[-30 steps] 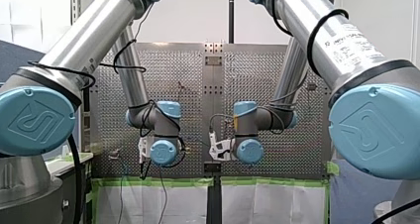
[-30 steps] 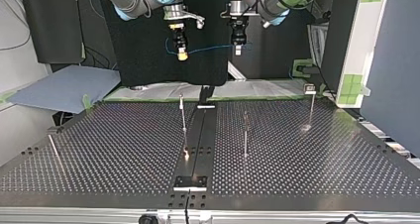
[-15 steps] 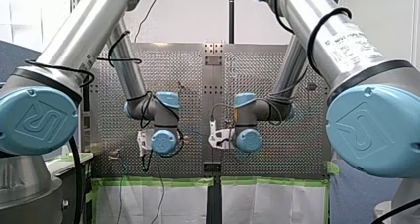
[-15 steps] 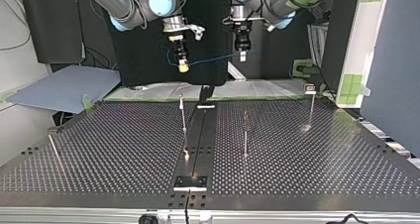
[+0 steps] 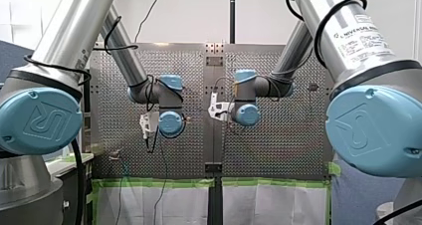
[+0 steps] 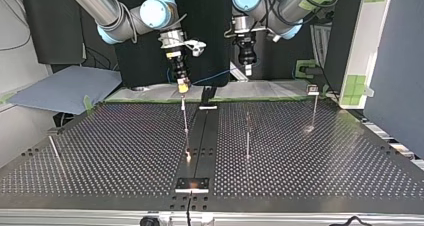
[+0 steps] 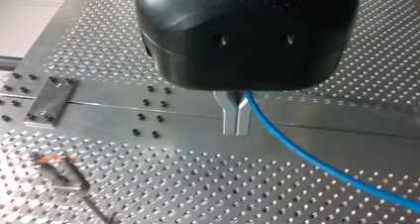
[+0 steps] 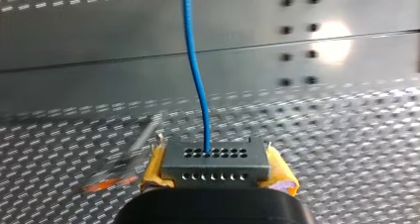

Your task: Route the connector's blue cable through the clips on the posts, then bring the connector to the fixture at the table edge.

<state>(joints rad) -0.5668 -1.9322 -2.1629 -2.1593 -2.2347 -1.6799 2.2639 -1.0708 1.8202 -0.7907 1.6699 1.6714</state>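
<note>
Blue cable, judged light and limp, is pinched by the metal fingers of the left gripper and strung across the top view's upper middle to the rigid grey connector, best gripped by its sides, as clamped between the yellow pads of the right gripper.

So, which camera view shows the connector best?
The right wrist view: the grey connector sits between my right gripper's yellow pads, its holes and blue cable clear. The top view shows it tiny; the left wrist view only the cable; the front view hides it.
</note>
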